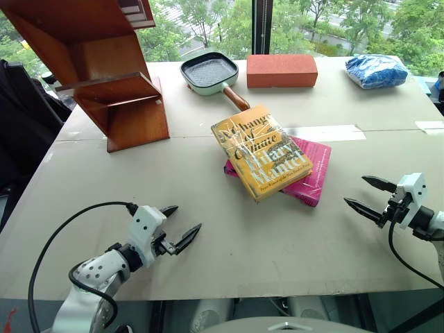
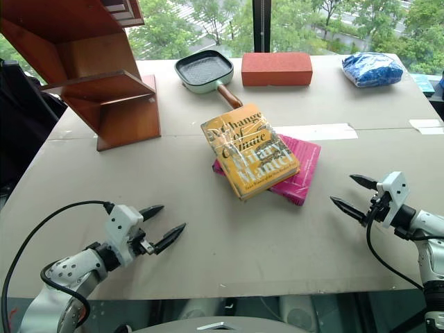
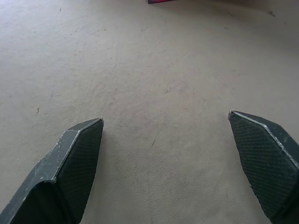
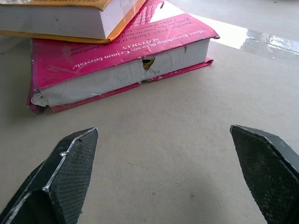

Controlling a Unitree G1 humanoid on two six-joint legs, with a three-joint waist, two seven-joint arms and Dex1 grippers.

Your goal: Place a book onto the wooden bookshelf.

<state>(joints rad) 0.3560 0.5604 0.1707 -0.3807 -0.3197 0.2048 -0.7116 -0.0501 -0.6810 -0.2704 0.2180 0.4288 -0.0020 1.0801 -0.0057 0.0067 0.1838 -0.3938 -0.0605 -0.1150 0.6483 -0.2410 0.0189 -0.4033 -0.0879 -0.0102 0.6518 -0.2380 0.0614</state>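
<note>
The yellow-orange book [image 1: 260, 151] lies flat at the table's middle, stacked crosswise on a magenta-pink book [image 1: 311, 173]. In the right wrist view the yellow book's [image 4: 70, 21] page edge rests on the pink book [image 4: 117, 60]. The wooden bookshelf [image 1: 104, 69] stands at the far left of the table, its slanted boards bare. My left gripper [image 1: 178, 225] hovers open over the near left of the table, pointing toward the books. My right gripper [image 1: 368, 196] is open at the near right, pointing left at the pink book, apart from it.
A green square pan with a wooden handle [image 1: 210, 73], a terracotta block [image 1: 282, 70] and a blue bag [image 1: 376, 71] line the far edge. The table [image 1: 277, 250] is grey board with white tape strips [image 1: 326, 132]. Dark objects stand off the left edge.
</note>
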